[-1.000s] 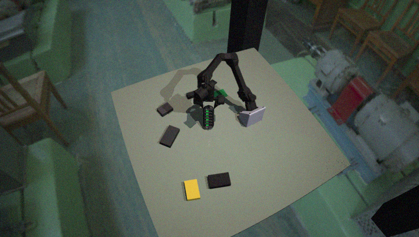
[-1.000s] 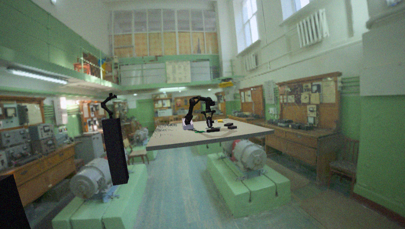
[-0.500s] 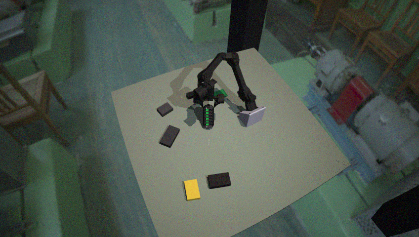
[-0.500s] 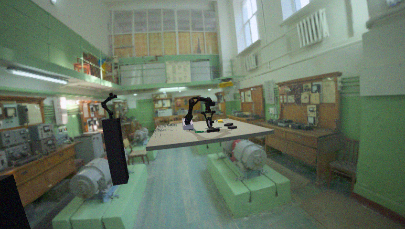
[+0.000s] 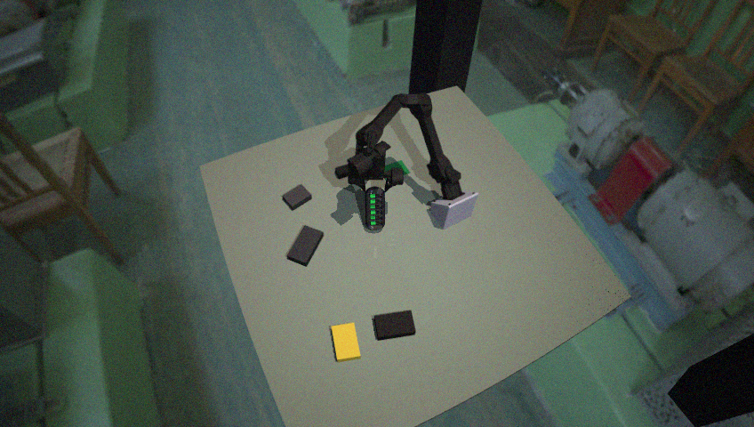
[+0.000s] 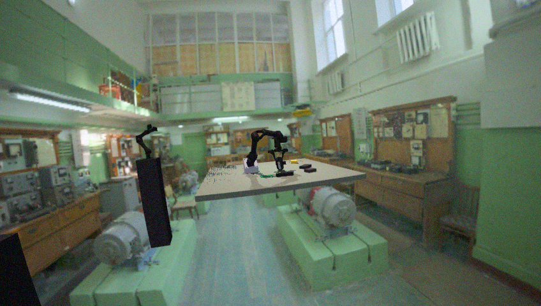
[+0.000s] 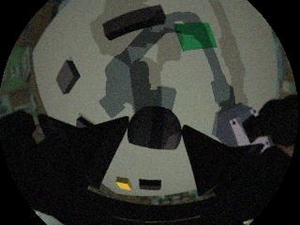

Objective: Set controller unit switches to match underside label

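Note:
The dark grey controller unit (image 5: 372, 209) (image 6: 280, 164) (image 7: 155, 136) hangs nearly upright between the fingertips. In the top view its switch face shows a column of several green rocker ends on the left and dark ends on the right. Which ends are pressed is too small to tell. In the exterior view its other broad face shows faint pale marks, too small to read. My gripper (image 5: 374, 188) (image 6: 279, 158) (image 7: 157, 124) points down and is shut on the unit's upper end. The unit's lower end is close to the bench; whether it touches is unclear.
On the bench (image 5: 476, 317) lie dark blocks (image 5: 296, 197) (image 5: 305, 245) (image 5: 394, 325), a yellow block (image 5: 345, 342) and a flat green piece (image 5: 401, 167) (image 7: 197, 42). A long dark module (image 6: 284, 174) (image 7: 133, 23) lies near the green piece. The arm's pale base (image 5: 455, 213) stands right.

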Robot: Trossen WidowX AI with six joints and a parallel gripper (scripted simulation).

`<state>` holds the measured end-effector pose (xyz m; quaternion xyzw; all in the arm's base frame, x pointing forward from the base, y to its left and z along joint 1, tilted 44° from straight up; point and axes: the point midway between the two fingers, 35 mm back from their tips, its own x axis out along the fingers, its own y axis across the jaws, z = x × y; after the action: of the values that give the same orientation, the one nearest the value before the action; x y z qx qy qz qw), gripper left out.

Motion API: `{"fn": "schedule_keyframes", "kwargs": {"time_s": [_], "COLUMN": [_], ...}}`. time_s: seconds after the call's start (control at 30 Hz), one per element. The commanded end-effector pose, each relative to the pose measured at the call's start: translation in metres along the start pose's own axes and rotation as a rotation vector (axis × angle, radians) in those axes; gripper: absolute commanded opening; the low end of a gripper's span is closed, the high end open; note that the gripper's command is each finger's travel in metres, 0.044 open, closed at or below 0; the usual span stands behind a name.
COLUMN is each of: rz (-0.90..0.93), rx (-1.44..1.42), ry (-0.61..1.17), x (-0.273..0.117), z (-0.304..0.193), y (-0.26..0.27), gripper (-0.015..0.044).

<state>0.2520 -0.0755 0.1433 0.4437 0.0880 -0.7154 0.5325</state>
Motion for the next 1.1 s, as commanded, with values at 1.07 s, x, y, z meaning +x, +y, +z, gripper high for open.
{"fn": "schedule_keyframes", "kwargs": {"time_s": [1.07], "rz": [-0.008], "rx": [-0.006], "ry": [-0.010], "x": [0.019], "z": [0.024], "y": [-0.002], "gripper": [0.0337]}}
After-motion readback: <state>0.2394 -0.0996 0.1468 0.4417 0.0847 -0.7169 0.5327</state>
